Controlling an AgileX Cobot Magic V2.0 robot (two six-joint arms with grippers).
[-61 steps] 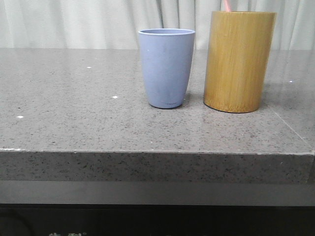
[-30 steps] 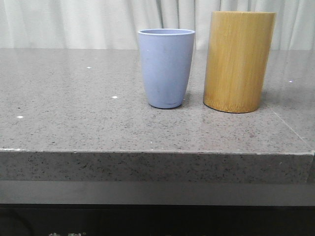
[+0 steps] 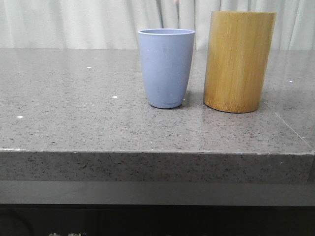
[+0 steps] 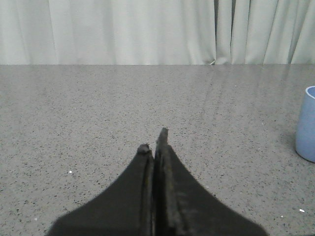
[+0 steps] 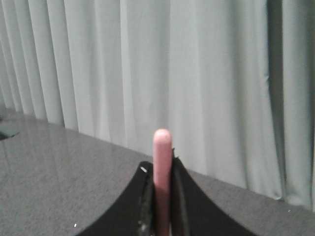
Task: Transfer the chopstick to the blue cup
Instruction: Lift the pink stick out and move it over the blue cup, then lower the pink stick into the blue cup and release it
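Pink and slender, the chopstick (image 5: 163, 177) stands clamped between the two dark fingers of the right gripper (image 5: 162, 196), its rounded end projecting past the fingertips against the pale curtain (image 5: 206, 78) in the right wrist view. In the front view a faint pink trace at the upper edge, above the blue cup (image 3: 166, 67), may be the stick's lower end, though it is too small to be sure. The blue cup stands upright on the grey speckled table (image 3: 74, 118), just beside the taller bamboo cylinder (image 3: 239, 61) and apart from it. The left gripper (image 4: 154, 147) hangs low over bare table with its fingers pressed together on nothing, the blue cup at the margin of its view. By judgement, the step in hand is the carry: the stick is held in the air and not yet in the cup. The next move calls for bringing the stick's lower end over the cup's open mouth, lowering it inside the rim, then parting the fingers
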